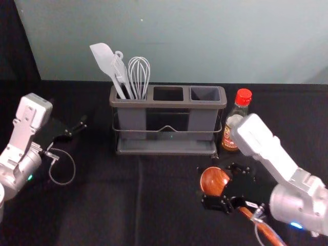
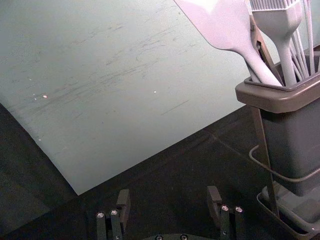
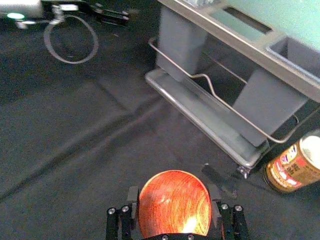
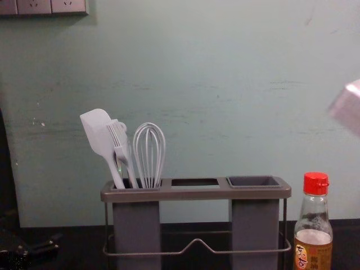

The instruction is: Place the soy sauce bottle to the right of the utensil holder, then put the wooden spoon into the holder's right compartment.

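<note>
Closest to the camera, at the lower right of the head view, grips the wooden spoon (image 1: 210, 179) in the right gripper (image 1: 219, 185), in front of the right end of the utensil holder (image 1: 169, 104), bowl toward the holder and handle slanting down to the lower right beneath the gripper; probably pinches around the bowl or its neck, hard to tell among the dark fingers. In the right wrist view, shows the round bowl between both jaws. Has the soy sauce bottle (image 1: 230, 136) upright on the black cloth (image 1: 102, 205), just beside the holder at its right end, with the red cap (image 1: 243, 96) on and part of the glass behind the right arm in the head view. Gathers the spatula (image 1: 104, 57), the brush (image 1: 120, 72) and the whisk (image 1: 139, 74) in the holder's left compartment (image 1: 131, 120), heads up, spatula leaning outward to the left. Opens upward at the right compartment (image 1: 205, 94). Below, runs the wire rail (image 1: 192, 131) across the front, above the tray (image 1: 164, 147). At the head view's left, parks the left gripper (image 1: 76, 129) released, jaws spread well apart
</note>
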`<state>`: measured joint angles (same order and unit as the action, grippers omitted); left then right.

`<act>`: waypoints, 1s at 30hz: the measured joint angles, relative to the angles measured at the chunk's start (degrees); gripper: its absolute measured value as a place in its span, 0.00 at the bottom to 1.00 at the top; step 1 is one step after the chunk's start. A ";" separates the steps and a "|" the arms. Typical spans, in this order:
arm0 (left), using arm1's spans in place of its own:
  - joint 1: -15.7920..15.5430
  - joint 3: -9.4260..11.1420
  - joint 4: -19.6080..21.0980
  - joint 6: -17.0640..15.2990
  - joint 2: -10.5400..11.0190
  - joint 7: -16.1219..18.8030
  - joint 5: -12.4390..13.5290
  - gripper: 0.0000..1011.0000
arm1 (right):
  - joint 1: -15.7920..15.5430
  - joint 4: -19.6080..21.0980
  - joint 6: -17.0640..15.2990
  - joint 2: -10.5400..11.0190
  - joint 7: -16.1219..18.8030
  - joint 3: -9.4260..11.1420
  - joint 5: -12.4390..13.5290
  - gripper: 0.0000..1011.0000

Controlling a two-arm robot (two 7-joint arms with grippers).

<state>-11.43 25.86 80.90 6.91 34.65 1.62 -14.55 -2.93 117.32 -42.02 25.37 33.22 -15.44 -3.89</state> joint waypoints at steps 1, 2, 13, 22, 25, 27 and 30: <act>0.00 0.00 0.00 0.00 0.00 0.00 0.00 0.99 | -0.91 0.45 2.15 1.25 0.78 0.70 0.81 0.83; 0.00 0.00 0.00 0.00 0.00 0.00 0.00 0.99 | -1.32 0.56 3.31 1.81 1.17 1.16 1.28 0.83; 0.00 0.00 0.00 0.00 0.00 0.00 0.00 0.99 | -6.67 -0.25 21.31 3.38 3.73 7.46 9.61 0.83; 0.00 0.00 0.00 0.00 0.00 0.00 0.00 0.99 | -12.31 -2.02 44.84 -3.95 -1.56 11.48 15.66 0.83; 0.00 0.00 0.00 0.00 0.00 0.00 0.00 0.99 | -13.16 -2.85 50.27 -5.82 -2.99 11.71 16.16 0.83; 0.00 0.00 0.00 0.00 0.00 0.00 0.00 0.99 | -13.83 -3.69 55.24 -7.56 -4.62 11.77 16.30 0.83; 0.00 0.00 0.00 0.00 0.00 0.00 0.00 0.99 | -14.41 -4.40 59.25 -8.95 -6.28 11.75 16.19 0.83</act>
<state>-11.43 25.86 80.90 6.91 34.65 1.62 -14.55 -17.34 112.92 17.23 16.42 26.94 -3.68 12.30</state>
